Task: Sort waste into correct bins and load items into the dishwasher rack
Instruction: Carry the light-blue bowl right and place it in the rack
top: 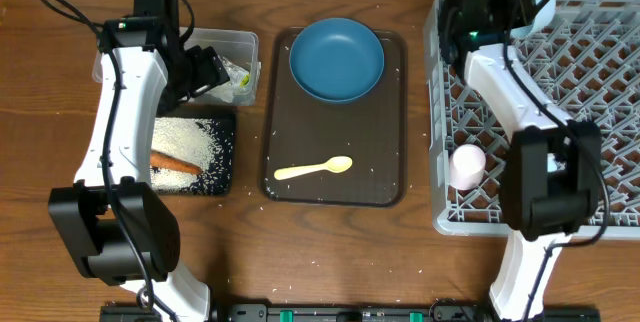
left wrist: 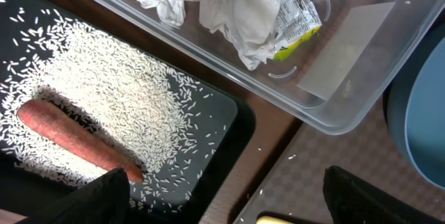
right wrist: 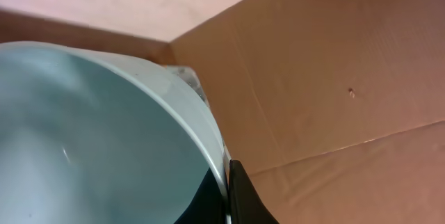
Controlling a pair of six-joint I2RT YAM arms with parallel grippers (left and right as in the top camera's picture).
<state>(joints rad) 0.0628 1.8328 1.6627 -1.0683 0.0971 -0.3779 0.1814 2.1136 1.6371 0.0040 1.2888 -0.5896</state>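
1. Left of the brown serving tray (top: 335, 122) lies the black tray (left wrist: 215, 147). The left wrist view shows loose rice grains (left wrist: 118, 85) heaped in it, with the carrot (left wrist: 73, 140) lying on them.
2. The clear tub (left wrist: 348, 64) is also left of the serving tray, just beyond the black tray's far edge. From overhead the arm hides much of it. The left wrist view shows crumpled tissues (left wrist: 215, 5) and the yellow-green wrapper (left wrist: 295, 19) inside.
3. The left gripper (left wrist: 226, 182) hangs over the black tray's corner nearest the serving tray, fingers (left wrist: 104, 196) spread wide and holding nothing. The carrot's tip lies just beside one finger.
4. On the serving tray, the dark-blue plate (top: 337, 59) sits at the far end and the pale yellow spoon (top: 313, 169) at the near end. The left wrist view catches only their edges.
5. Right of the serving tray stands the dishwasher rack (top: 600, 82), with the pinkish-white cup (top: 467, 165) in its near-left part.
6. The right gripper (right wrist: 228, 196) is at the rack's far edge, pinching the rim of the light-blue bowl (right wrist: 104, 133). Only the right wrist view shows the rim between the dark fingers; overhead shows just a sliver of bowl behind the arm.
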